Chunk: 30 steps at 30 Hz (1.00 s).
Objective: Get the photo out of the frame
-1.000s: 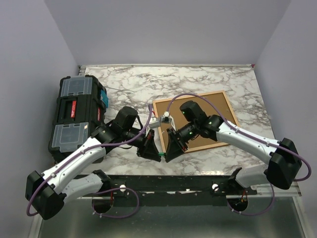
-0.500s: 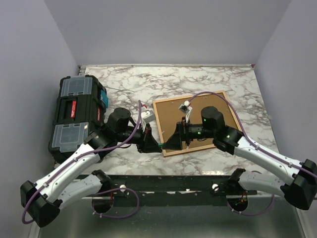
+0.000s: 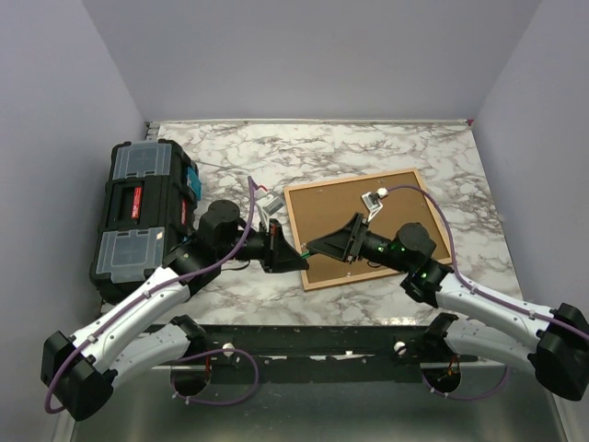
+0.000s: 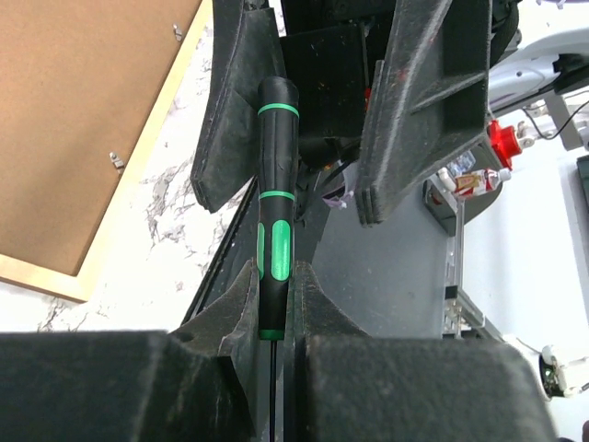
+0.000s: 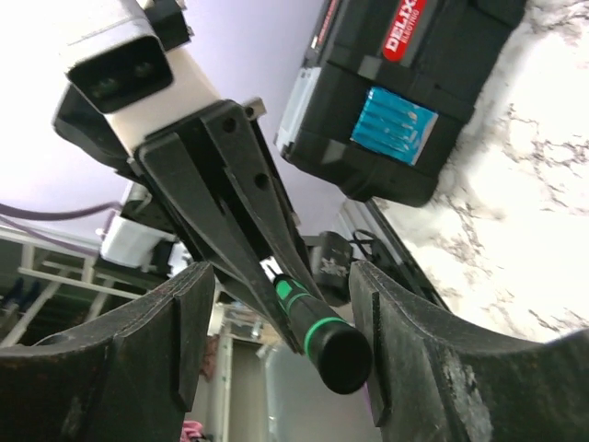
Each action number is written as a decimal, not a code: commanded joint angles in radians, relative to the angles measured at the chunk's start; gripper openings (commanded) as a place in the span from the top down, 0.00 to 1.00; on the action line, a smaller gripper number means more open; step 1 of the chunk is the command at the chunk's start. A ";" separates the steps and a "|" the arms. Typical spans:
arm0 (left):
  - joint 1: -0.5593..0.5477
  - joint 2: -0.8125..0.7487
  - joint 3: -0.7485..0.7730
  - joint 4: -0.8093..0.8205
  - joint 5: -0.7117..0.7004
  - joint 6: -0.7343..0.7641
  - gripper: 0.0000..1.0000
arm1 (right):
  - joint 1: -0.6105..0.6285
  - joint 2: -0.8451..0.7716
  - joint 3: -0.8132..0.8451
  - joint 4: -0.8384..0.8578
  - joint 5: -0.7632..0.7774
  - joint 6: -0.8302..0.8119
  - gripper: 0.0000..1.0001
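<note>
The frame (image 3: 350, 181) lies face down on the marble table, showing its brown backing board (image 3: 331, 212); the photo is hidden under it. My left gripper (image 3: 299, 261) is shut on a black-and-green screwdriver (image 4: 276, 212), held off the frame's near-left corner (image 4: 46, 284). My right gripper (image 3: 317, 247) faces it, open. Its fingers (image 5: 414, 368) stand either side of the screwdriver handle's end (image 5: 327, 343) with a clear gap on one side only. In the left wrist view, the right fingers (image 4: 423, 101) flank the upper handle above my left gripper (image 4: 273, 285).
A black toolbox (image 3: 143, 216) stands at the table's left edge, also filling the top of the right wrist view (image 5: 405, 92). The black rail (image 3: 304, 341) with both arm bases runs along the near edge. Walls close in the table at the back and sides.
Both grippers rose a little and turned to face each other more squarely. The right jaws opened and now stand round the screwdriver handle. The left kept its hold.
</note>
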State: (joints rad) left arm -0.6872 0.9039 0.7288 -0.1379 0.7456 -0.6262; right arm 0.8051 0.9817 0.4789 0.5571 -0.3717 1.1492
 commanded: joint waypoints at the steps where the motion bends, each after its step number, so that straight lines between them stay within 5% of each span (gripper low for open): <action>1: 0.006 0.004 -0.019 0.104 0.008 -0.062 1.00 | 0.002 0.019 -0.003 0.111 0.035 0.049 0.37; 8: 0.021 0.012 -0.009 0.111 0.028 -0.070 1.00 | 0.002 0.015 -0.006 0.123 -0.016 0.025 0.42; 14: 0.023 0.016 -0.017 0.132 0.063 -0.082 1.00 | 0.002 0.038 -0.006 0.154 -0.031 0.024 0.60; 18: 0.025 0.021 -0.010 0.124 0.059 -0.085 1.00 | 0.002 0.067 -0.012 0.204 -0.050 0.035 0.99; 19: 0.032 0.025 0.000 0.101 0.054 -0.081 0.98 | 0.002 0.066 -0.014 0.197 -0.042 0.031 1.00; 22: 0.058 -0.005 0.005 0.040 -0.016 -0.075 0.49 | 0.002 0.019 -0.004 0.046 0.065 -0.021 1.00; 25: 0.115 -0.042 0.006 -0.038 -0.099 -0.065 0.27 | 0.001 -0.030 0.030 -0.151 0.206 -0.095 1.00; 30: 0.213 -0.078 0.032 -0.247 -0.294 -0.040 0.15 | 0.001 0.007 0.151 -0.422 0.366 -0.259 1.00</action>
State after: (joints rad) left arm -0.5385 0.8639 0.7242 -0.1829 0.6613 -0.6983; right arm 0.8047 0.9657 0.5289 0.3851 -0.1936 1.0439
